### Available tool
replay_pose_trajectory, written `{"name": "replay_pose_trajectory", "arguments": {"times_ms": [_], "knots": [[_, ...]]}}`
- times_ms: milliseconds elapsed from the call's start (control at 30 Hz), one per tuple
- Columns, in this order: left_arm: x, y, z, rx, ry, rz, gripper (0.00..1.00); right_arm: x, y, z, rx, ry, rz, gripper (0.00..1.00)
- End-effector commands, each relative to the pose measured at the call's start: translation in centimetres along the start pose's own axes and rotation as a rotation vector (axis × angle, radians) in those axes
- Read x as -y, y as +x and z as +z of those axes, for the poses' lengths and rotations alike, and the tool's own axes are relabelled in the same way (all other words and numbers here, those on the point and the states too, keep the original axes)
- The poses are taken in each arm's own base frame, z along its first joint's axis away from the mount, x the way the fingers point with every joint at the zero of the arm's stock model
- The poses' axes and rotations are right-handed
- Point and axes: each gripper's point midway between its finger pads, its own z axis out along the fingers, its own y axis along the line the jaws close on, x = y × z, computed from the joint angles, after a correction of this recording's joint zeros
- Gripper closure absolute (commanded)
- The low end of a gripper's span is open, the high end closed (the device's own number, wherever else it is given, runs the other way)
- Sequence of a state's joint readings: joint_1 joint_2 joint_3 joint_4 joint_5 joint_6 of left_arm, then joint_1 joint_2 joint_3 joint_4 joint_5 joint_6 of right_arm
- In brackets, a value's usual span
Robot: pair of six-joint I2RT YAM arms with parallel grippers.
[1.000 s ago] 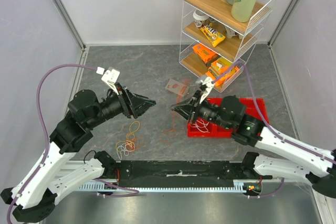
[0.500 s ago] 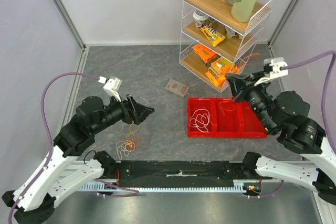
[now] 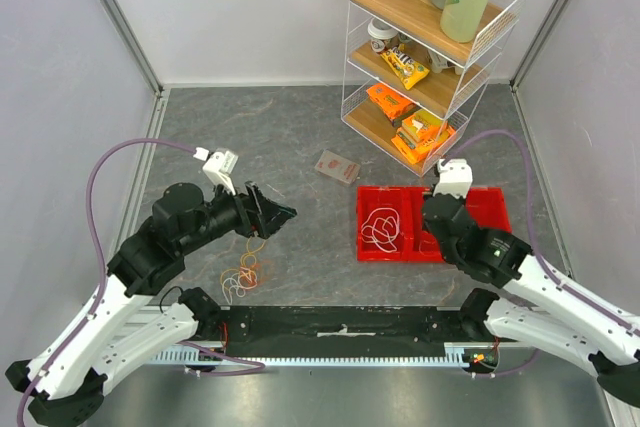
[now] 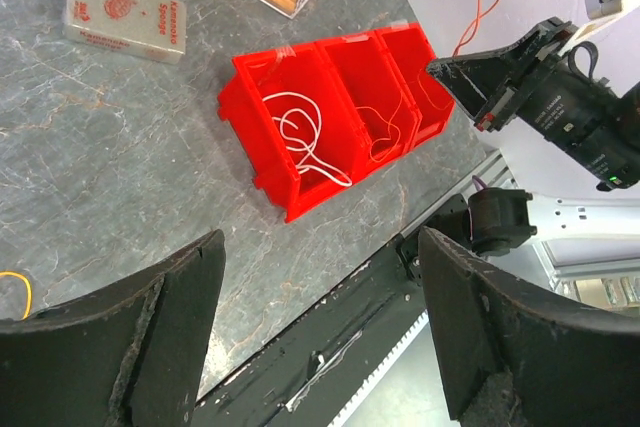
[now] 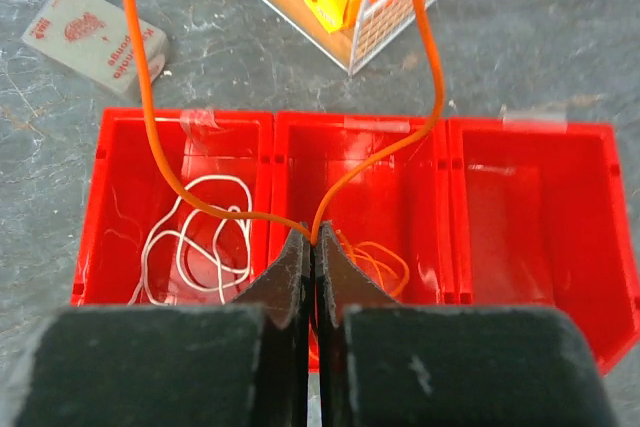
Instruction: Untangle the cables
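Observation:
The cable bundle [image 3: 243, 273], orange, yellow and white loops, lies on the grey floor below my left gripper [image 3: 281, 213]. That gripper is open and empty; in its wrist view [image 4: 320, 243] the jaws stand wide apart. My right gripper [image 5: 314, 235] is shut on an orange cable [image 5: 150, 137] and holds it over the middle compartment of the red tray [image 5: 360, 127]. The cable's two ends run up out of view. Some orange cable [image 5: 378, 259] lies coiled in that compartment. A white cable [image 5: 190, 237] lies in the left compartment, also visible from above [image 3: 380, 230].
A wire shelf rack [image 3: 430, 47] with bottles and snack packs stands at the back right, close behind the red tray [image 3: 495, 209]. A small sponge pack [image 3: 338, 167] lies on the floor between the arms. Grey walls enclose the floor.
My right arm carried the orange cable from the table's middle up to the right, then came down over the red tray. My left gripper drew back slightly toward the bundle, still open.

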State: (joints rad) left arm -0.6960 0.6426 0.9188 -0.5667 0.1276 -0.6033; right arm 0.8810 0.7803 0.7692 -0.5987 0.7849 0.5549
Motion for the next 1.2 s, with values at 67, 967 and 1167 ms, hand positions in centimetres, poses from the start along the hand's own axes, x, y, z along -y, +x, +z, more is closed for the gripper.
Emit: {"name": "replay_pose_trajectory", "arguments": {"times_ms": [67, 967, 1167], "knots": [[0.6, -0.4, -0.5, 0.026, 0.038, 0.018, 0.17, 0.5, 1.6, 0.3, -0.050, -0.007, 0.220, 1.00], [0.1, 0.3, 0.0, -0.005, 0.025, 0.031, 0.18, 0.4, 5.7, 3.5, -0.393, -0.096, 0.251, 0.29], [0.9, 0.1, 0.7, -0.013, 0.062, 0.034, 0.18, 1.8, 7.1, 1.2, -0.399, -0.024, 0.397, 0.18]]}}
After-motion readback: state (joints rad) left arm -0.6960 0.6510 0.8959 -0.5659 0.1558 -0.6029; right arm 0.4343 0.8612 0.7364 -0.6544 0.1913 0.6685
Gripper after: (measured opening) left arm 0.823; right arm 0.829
